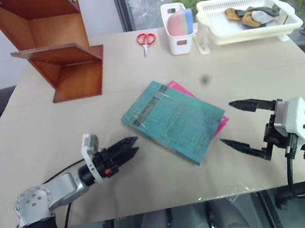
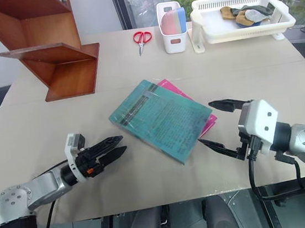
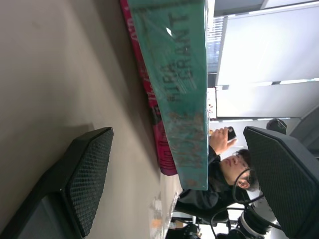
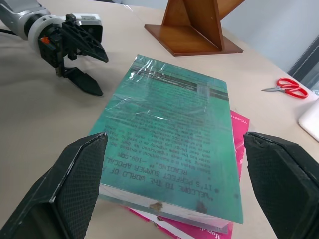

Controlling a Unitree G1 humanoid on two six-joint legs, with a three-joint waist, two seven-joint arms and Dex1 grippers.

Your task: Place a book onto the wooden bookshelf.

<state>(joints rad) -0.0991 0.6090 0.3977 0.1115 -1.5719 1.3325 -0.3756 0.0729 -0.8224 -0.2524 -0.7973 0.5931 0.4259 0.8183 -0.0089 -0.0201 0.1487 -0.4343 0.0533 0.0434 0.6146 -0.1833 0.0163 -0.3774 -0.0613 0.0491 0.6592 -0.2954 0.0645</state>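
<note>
The teal-green book (image 1: 170,118) lies flat in the middle of the table, on top of a pink book (image 1: 221,123) whose edge pokes out on the right. My left gripper (image 1: 136,145) is open and held low just left of the book, level with its spine (image 3: 179,89). Open too, my right gripper (image 1: 226,123) is at the book's right corner, its fingers (image 4: 75,184) wide on either side of the near edge and touching nothing. The wooden bookshelf (image 1: 61,53) stands at the table's far left.
Red scissors (image 1: 145,39) lie behind the book. Beside them stand a white bin (image 1: 178,43) and a white basket tray (image 1: 254,33) with several items. A person (image 3: 224,169) holding a phone sits beyond the table, seen in the left wrist view.
</note>
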